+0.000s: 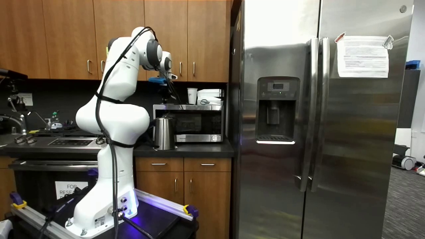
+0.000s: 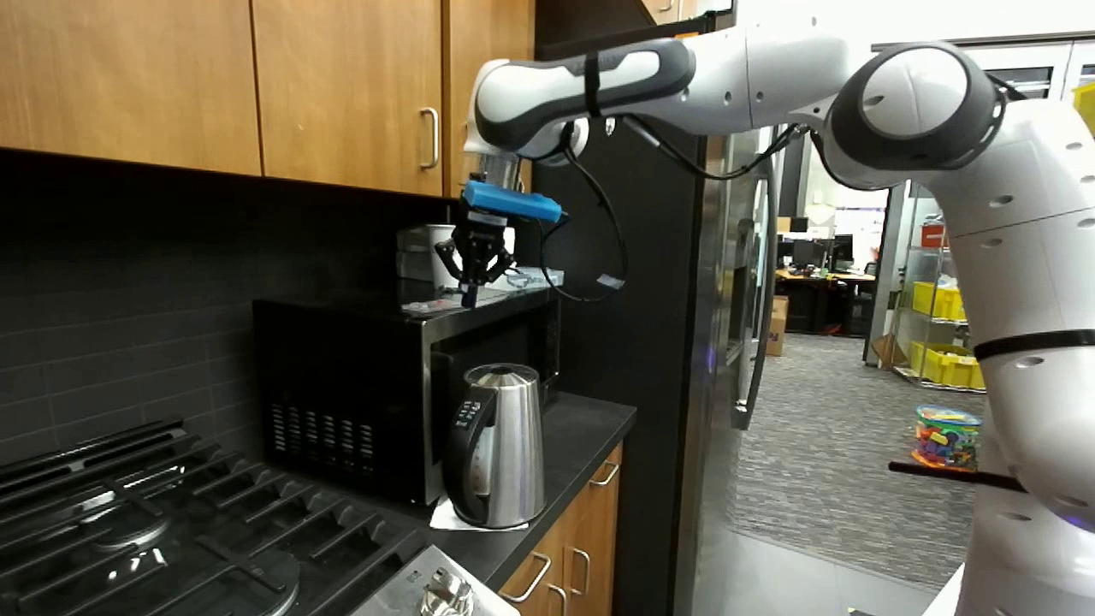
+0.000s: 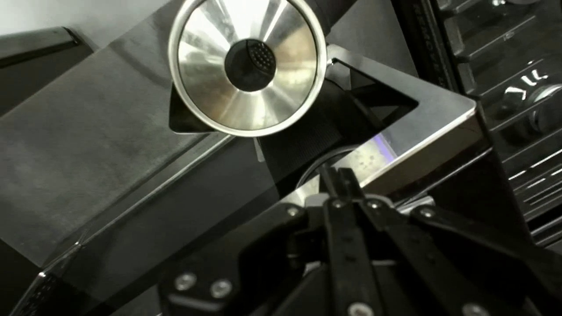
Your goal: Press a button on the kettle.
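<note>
The kettle (image 2: 517, 428) is a tall shiny steel jug on the counter in front of the microwave, upright on a white sheet. Its black handle (image 2: 462, 479) faces the stove and carries a button panel (image 2: 468, 414) near its top. The kettle also shows in an exterior view (image 1: 164, 134). In the wrist view its round steel lid (image 3: 285, 83) is seen from above; the button panel cannot be made out there. My gripper (image 2: 470, 295) points down, above the microwave's front edge, higher than the kettle and apart from it. Its fingertips (image 3: 340, 177) are together with nothing between them.
The boxy microwave (image 2: 351, 393) stands right behind the kettle. White containers (image 1: 210, 96) and a cup (image 1: 192, 96) stand on its top. Wooden cabinets (image 2: 351, 85) hang above. The stove with grates (image 2: 171, 530) lies beside the counter, and a steel fridge (image 1: 279, 186) stands on the other side.
</note>
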Controlling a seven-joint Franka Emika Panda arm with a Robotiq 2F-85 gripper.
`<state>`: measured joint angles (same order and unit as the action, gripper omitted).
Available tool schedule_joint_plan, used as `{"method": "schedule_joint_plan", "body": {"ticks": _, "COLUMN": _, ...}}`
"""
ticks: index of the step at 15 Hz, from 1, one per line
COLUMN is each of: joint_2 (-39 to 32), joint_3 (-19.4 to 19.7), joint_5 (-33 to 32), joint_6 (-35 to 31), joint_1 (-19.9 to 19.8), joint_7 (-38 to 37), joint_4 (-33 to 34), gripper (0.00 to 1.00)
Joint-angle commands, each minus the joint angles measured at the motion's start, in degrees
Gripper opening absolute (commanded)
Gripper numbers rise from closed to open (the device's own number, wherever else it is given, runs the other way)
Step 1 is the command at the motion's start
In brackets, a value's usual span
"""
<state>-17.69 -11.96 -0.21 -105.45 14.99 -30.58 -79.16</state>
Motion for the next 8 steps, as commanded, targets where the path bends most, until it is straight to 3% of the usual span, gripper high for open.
{"method": "schedule_joint_plan", "body": {"ticks": 1, "joint_2": -4.54, "joint_3": 2.09, "joint_5": -2.14, "joint_6": 15.27, "joint_1": 3.31, "joint_7": -4.89, "joint_4": 12.37, "gripper": 0.00}}
{"method": "schedule_joint_plan", "body": {"ticks": 4, "joint_2": -6.02, "joint_3": 2.52, "joint_5": -0.55, "joint_6": 25.38, "joint_1": 4.13, "joint_7": -7.22, "joint_4": 17.41, "gripper": 0.00}}
{"method": "schedule_joint_plan", "body": {"ticks": 8, "joint_2": -9.81, "joint_3": 3.07, "joint_5": -0.35, "joint_6": 25.18, "joint_1": 4.71, "joint_7": -7.79, "joint_4": 21.98, "gripper": 0.00}}
